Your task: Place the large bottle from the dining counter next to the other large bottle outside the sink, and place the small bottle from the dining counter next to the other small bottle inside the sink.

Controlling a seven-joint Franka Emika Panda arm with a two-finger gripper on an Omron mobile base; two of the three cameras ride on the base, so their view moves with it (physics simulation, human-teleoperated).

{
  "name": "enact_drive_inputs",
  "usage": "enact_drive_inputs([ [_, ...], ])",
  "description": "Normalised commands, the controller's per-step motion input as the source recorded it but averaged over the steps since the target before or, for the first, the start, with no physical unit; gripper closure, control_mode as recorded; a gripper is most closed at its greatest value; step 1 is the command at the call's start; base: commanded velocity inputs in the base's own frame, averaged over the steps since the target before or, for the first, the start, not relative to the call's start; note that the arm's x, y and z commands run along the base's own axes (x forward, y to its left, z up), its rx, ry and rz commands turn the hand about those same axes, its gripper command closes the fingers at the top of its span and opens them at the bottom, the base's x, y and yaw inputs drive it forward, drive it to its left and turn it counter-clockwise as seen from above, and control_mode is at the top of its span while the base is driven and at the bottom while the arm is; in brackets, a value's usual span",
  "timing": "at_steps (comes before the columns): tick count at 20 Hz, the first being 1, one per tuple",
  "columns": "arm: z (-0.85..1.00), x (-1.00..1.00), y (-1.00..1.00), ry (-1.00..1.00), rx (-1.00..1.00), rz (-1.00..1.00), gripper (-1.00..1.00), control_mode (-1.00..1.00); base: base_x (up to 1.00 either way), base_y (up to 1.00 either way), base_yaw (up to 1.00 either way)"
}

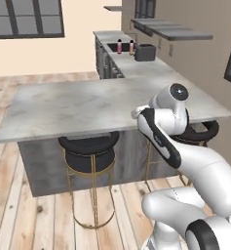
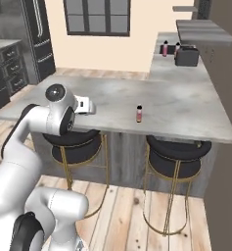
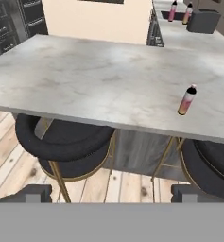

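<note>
Small bottle waits on dining counter
The small bottle stands upright on the marble dining counter; the gripper, fingers spread wide and empty, hangs near black stools.

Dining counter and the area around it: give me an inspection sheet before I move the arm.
Surface: grey marble dining counter, joining a back counter.
Job's things: one small bottle upright on the dining counter near its front edge; two bottles far off by the sink, sizes too small to tell.
Clutter: dark toaster on the back counter.
Grippers: gripper short of the counter edge, jaws open, holding nothing.
Cables: nothing seen.
Surroundings: two black stools under the counter, wood floor, windows, wall shelf.
</note>
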Motion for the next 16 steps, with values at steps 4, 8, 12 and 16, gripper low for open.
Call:
enact_drive_inputs([
  [4,0.0,0.0,0.0,0.0,0.0,0.0,-1.0,1.0,-0.03,-0.75,0.2],
  [8,0.0,0.0,0.0,0.0,0.0,0.0,-1.0,1.0,0.0,-0.64,0.18],
  [12,0.0,0.0,0.0,0.0,0.0,0.0,-1.0,1.0,0.0,-0.35,0.12],
  [16,0.0,0.0,0.0,0.0,0.0,0.0,-1.0,1.0,0.1,-0.28,0.06],
])
